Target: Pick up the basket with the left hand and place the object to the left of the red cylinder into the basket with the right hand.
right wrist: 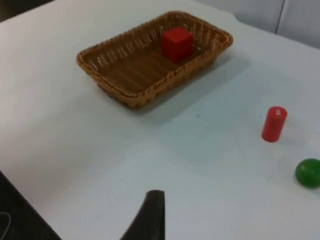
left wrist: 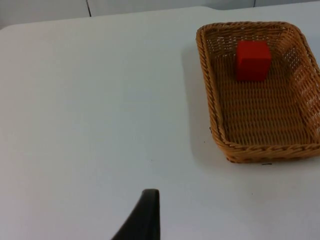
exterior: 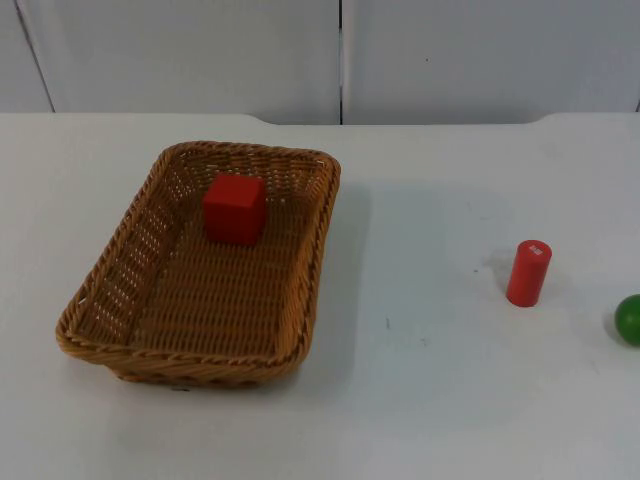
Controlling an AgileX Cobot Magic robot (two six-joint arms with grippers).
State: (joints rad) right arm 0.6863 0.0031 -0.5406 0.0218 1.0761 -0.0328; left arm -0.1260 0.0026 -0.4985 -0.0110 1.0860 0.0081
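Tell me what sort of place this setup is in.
Probably a lab or test bench for robot handling, not a home. A bare white table ends at a plain grey partition wall, and the things on it are simple props: a wicker basket holding a red cube, a red cylinder and a green ball.

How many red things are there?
2. A red cube sits inside the basket, near its far wall. A red cylinder stands upright on the table, apart from the basket, beside a green ball.
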